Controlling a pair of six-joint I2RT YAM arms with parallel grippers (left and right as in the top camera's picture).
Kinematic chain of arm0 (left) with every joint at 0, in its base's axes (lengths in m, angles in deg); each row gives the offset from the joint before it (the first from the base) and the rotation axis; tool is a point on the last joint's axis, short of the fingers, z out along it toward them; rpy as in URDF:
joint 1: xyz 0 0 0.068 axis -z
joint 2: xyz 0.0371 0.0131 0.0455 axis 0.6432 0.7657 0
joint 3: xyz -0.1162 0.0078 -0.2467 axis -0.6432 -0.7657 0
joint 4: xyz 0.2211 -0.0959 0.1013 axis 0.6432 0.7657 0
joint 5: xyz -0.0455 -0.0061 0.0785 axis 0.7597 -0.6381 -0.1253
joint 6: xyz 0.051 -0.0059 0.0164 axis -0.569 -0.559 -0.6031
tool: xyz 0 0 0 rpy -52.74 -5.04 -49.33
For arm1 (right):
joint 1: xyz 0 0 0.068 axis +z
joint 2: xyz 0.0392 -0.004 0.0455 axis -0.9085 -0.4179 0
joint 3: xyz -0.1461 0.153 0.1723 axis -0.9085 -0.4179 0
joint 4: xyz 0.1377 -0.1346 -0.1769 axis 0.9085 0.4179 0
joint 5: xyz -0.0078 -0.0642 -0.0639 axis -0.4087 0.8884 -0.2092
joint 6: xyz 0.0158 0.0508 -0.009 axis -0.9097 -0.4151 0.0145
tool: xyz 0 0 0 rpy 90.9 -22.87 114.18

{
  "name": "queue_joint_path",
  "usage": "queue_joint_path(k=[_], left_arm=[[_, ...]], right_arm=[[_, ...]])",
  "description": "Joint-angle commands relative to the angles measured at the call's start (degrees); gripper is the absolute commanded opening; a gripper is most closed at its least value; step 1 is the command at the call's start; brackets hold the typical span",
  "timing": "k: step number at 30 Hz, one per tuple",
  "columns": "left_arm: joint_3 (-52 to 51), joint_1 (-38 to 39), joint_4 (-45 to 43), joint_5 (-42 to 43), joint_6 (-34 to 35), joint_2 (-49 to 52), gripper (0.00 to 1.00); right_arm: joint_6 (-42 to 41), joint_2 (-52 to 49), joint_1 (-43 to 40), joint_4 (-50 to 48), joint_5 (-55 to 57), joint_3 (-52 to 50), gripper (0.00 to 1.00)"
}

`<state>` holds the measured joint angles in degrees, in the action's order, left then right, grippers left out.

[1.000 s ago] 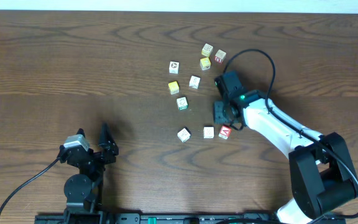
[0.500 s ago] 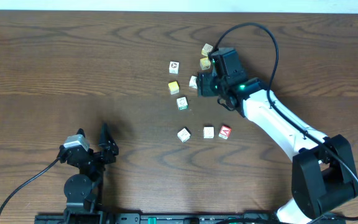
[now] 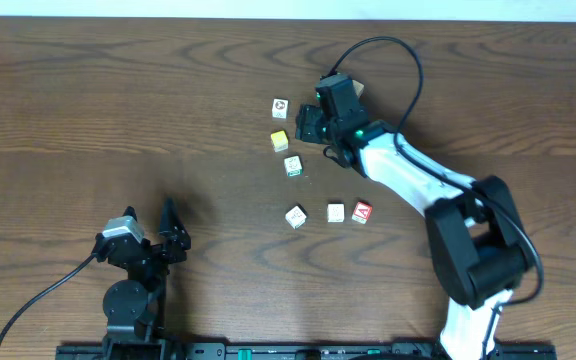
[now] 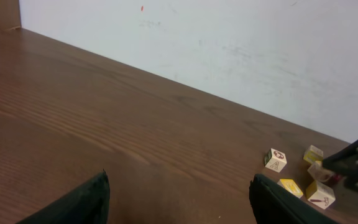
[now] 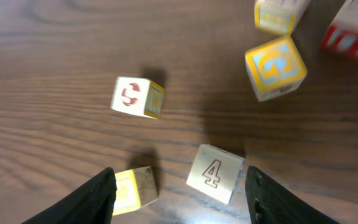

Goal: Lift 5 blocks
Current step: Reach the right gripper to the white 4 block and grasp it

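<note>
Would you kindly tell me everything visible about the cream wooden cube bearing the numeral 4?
The cream wooden cube has pale faces and softened edges; its top face shows a brown outlined 4. It rests flat on the dark wooden table, turned slightly askew. It lies below the open fingers of the right gripper, nearer one finger; that finger does not touch it. No other cube touches it.

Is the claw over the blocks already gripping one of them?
No: the right gripper is open, its fingers well clear of the 4 block lying on the table below them.
</note>
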<state>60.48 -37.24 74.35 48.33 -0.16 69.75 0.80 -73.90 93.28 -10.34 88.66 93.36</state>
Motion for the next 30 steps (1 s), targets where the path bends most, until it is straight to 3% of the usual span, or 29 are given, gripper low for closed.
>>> queue_joint_path(k=[1,6,17,22,30], left_arm=[[-0.98,-0.09,2.36,-0.76,0.11,-0.31,0.73],[-0.98,-0.09,2.36,-0.76,0.11,-0.31,0.72],[-0.98,-0.09,2.36,-0.76,0.11,-0.31,0.72],[-0.98,-0.09,2.36,-0.76,0.11,-0.31,0.73],[-0.98,-0.09,2.36,-0.76,0.11,-0.31,0.73]], right_arm=[[-3.04,-3.13,0.2,1.53,0.68,4.09,0.59],[-8.68,-5.14,0.2,3.96,4.13,4.55,0.52],[-8.68,-6.99,0.39,4.79,4.09,4.55,0.55],[-8.66,-7.04,0.57,4.22,4.11,4.55,0.5],[-2.69,-7.21,0.57,4.59,4.35,4.55,0.45]])
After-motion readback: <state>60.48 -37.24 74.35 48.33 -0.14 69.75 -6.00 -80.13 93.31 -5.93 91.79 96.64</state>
